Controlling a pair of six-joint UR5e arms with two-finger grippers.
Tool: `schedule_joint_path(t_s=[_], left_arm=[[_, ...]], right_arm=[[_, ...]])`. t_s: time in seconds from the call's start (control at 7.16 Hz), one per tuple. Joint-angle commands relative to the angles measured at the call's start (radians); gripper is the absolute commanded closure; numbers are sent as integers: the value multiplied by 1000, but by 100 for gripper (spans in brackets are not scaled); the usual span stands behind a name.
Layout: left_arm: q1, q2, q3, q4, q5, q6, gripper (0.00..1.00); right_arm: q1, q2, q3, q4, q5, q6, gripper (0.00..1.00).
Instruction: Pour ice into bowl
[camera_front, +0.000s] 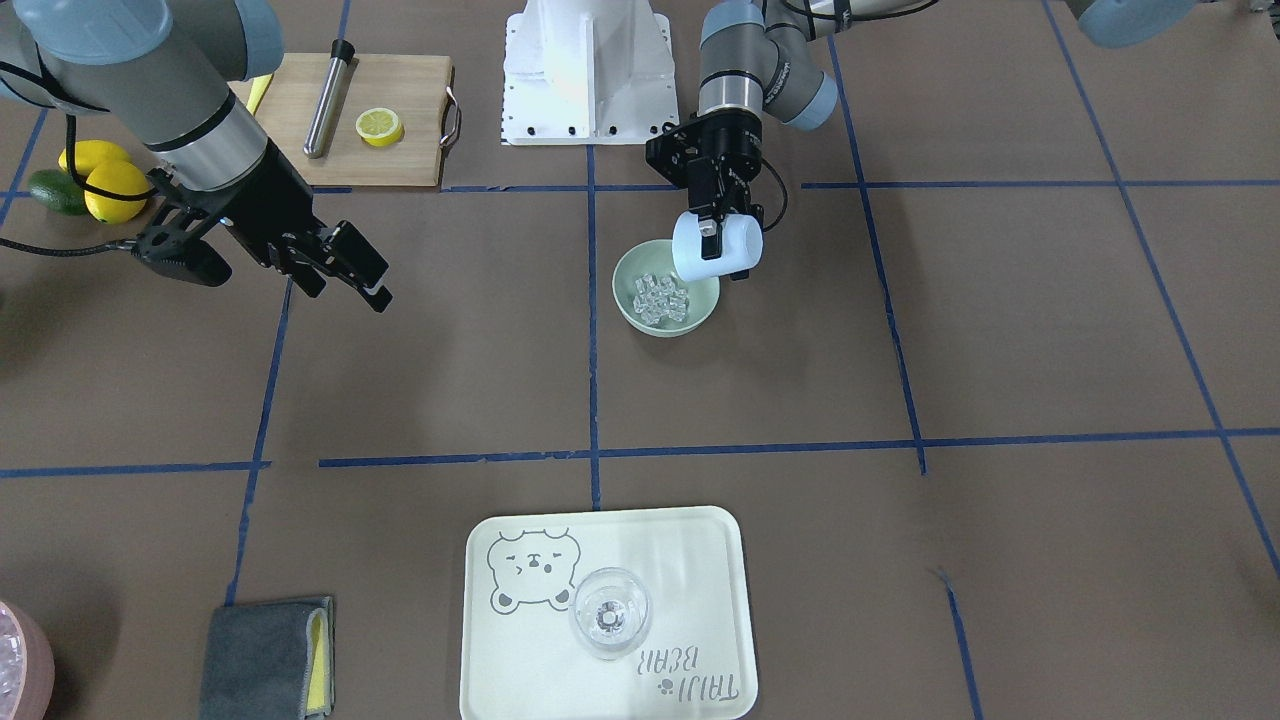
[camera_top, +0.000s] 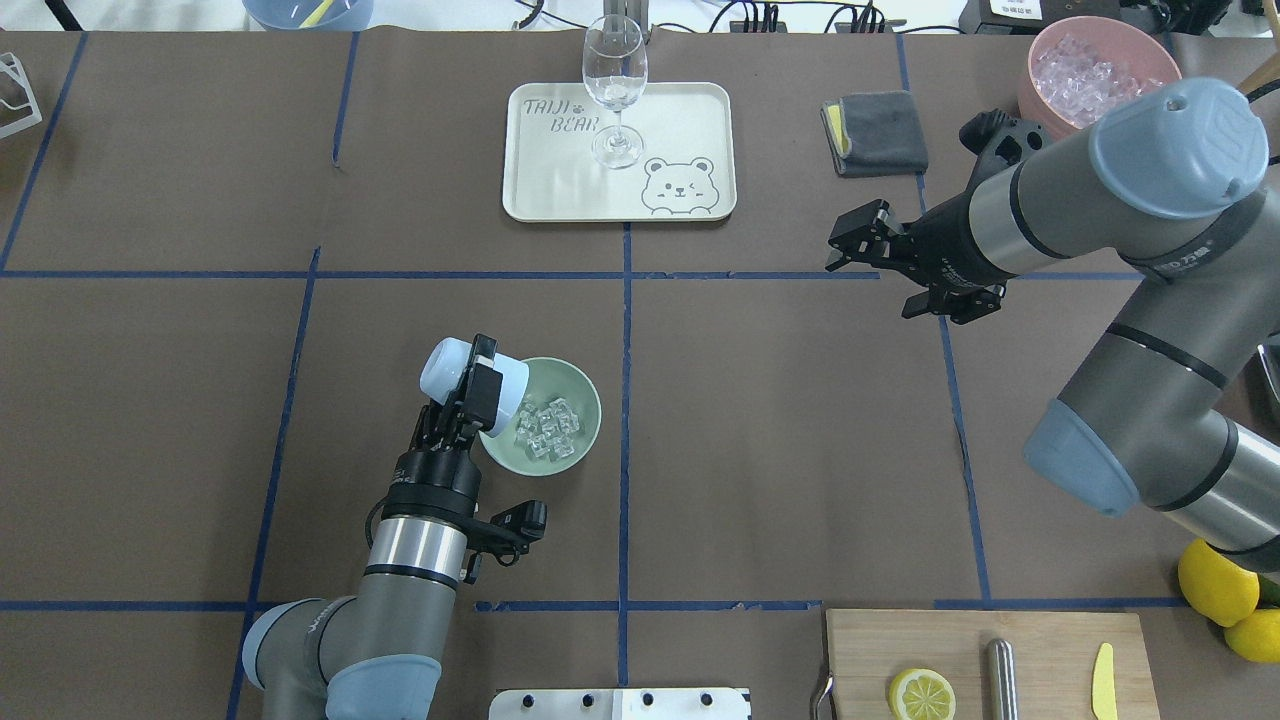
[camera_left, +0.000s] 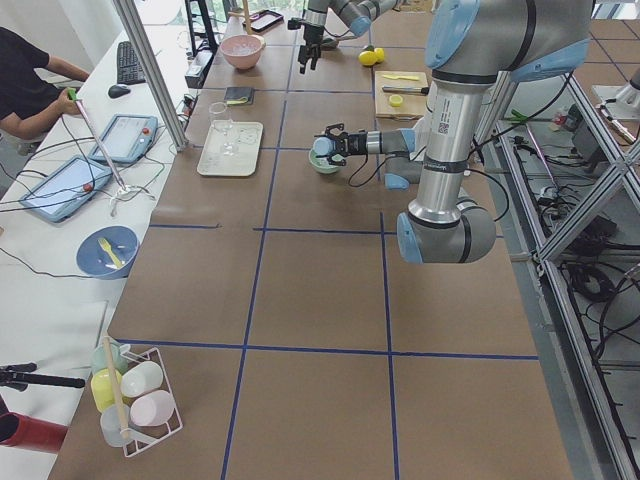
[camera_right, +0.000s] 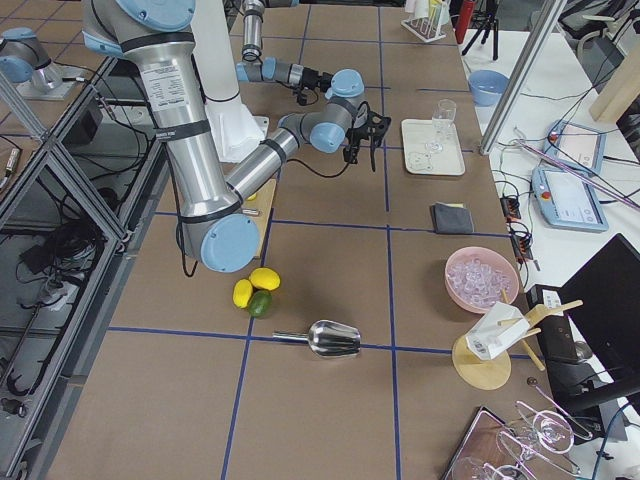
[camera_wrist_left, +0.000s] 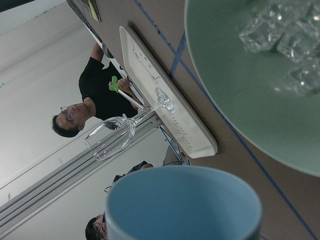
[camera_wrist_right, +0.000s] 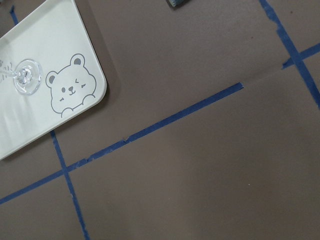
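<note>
The pale mint-green bowl (camera_front: 694, 317) (camera_top: 578, 388) stands near the table's middle and holds a pile of clear ice cubes (camera_front: 661, 297) (camera_top: 546, 431). My left gripper (camera_front: 712, 229) (camera_top: 477, 378) is shut on a light blue cup (camera_front: 727, 252) (camera_top: 448, 368), held tipped on its side with its mouth over the bowl's rim. The left wrist view shows the cup's rim (camera_wrist_left: 185, 200), the bowl (camera_wrist_left: 240, 105) and the ice (camera_wrist_left: 286, 35); no ice shows in the cup. My right gripper (camera_front: 352, 270) (camera_top: 848, 240) is open and empty, hovering above the table far from the bowl.
A cream bear tray (camera_front: 715, 560) (camera_top: 545, 190) carries a wine glass (camera_front: 610, 611) (camera_top: 613, 90). A cutting board (camera_front: 400, 100) holds a lemon half (camera_front: 380, 126) and a metal rod (camera_front: 328, 98). A pink container of ice (camera_top: 1090, 62), a grey cloth (camera_top: 880, 132) and lemons (camera_front: 112, 188) lie nearby.
</note>
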Motion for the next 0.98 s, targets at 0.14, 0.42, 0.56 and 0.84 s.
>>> schedule_joint_path(t_s=[0.14, 0.42, 0.56, 0.84], left_arm=[[-11, 25, -15, -202, 14, -96, 100], [-9, 61, -9, -396, 68, -401, 100], [-11, 91, -6, -467, 70, -611, 100], [-11, 107, -6, -490, 70, -837, 100]], right_arm=[[-4, 5, -3, 1, -4, -1, 0], [-5, 11, -5, 1, -3, -5, 0], [-5, 13, -5, 1, -3, -5, 0], [-5, 14, 1, 3, -1, -6, 0]])
